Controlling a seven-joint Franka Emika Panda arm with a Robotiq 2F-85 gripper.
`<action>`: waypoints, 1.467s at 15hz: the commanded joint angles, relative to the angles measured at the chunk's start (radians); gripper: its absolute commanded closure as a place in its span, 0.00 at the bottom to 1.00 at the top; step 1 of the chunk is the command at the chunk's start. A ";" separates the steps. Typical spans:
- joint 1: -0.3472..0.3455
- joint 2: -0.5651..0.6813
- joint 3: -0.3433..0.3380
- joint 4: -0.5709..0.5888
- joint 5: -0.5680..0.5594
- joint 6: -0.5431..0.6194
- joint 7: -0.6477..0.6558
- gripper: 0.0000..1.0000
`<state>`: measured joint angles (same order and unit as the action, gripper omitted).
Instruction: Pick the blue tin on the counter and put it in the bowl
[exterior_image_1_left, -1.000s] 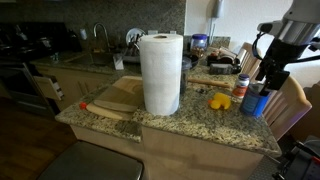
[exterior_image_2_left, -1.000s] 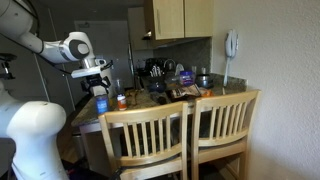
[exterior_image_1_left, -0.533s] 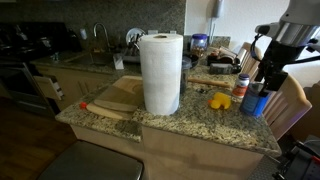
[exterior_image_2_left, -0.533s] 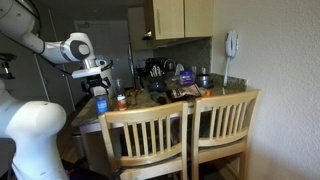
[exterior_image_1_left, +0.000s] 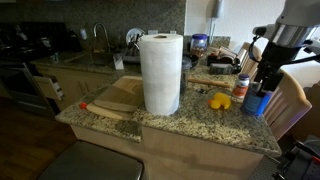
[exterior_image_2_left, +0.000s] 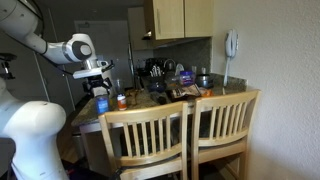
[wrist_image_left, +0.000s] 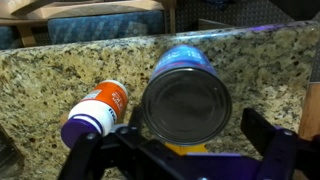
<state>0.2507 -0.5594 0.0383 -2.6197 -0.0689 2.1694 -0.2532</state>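
My pincer (wrist_image_left: 172, 135) is released, jaws spread either side of the tin (wrist_image_left: 185, 92); contact I cannot tell. The tin stands upright on the counter (exterior_image_1_left: 190, 120), well apart from the roll (exterior_image_1_left: 161, 72), near the edge. The jar (wrist_image_left: 95, 112) sits just beside it, on the roll's side. Likely trouble: a finger clips the jar on closing, or a high grip slips. My wrist points straight down over the tin.
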 joint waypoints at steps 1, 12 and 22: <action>-0.014 0.000 0.014 0.002 0.009 -0.002 -0.007 0.00; -0.051 -0.015 0.063 0.014 -0.055 -0.038 0.125 0.00; -0.051 0.003 0.064 -0.002 -0.039 -0.001 0.124 0.00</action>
<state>0.1980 -0.5737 0.1111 -2.6142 -0.1337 2.1553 -0.1097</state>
